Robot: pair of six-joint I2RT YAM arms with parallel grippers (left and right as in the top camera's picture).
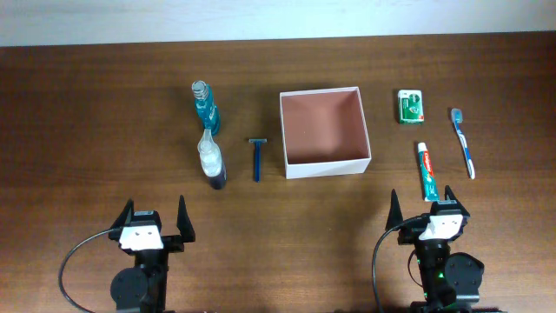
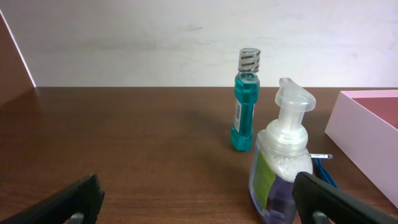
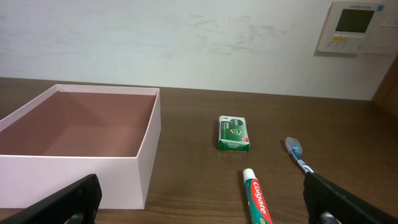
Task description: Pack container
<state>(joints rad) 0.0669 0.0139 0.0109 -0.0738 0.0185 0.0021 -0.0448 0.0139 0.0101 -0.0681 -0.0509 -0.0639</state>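
The container [image 1: 326, 168], a square white box with a pinkish-brown inside, stands open and empty at the table's middle; its wall also shows in the right wrist view [image 3: 74, 177] and the left wrist view [image 2: 367, 134]. Left of it lie a blue razor [image 1: 257, 159], a pump soap bottle [image 1: 211, 161] and a teal mouthwash bottle [image 1: 206, 102]. Right of it lie a green packet [image 1: 411, 105], a toothpaste tube [image 1: 426, 171] and a blue toothbrush [image 1: 462, 143]. My left gripper [image 1: 157, 222] and right gripper [image 1: 427, 209] are open and empty near the front edge.
A pale wall stands behind the table's far edge, with a thermostat [image 3: 354, 26] mounted on it at the right. Bare brown wood lies between the grippers and the row of toiletries.
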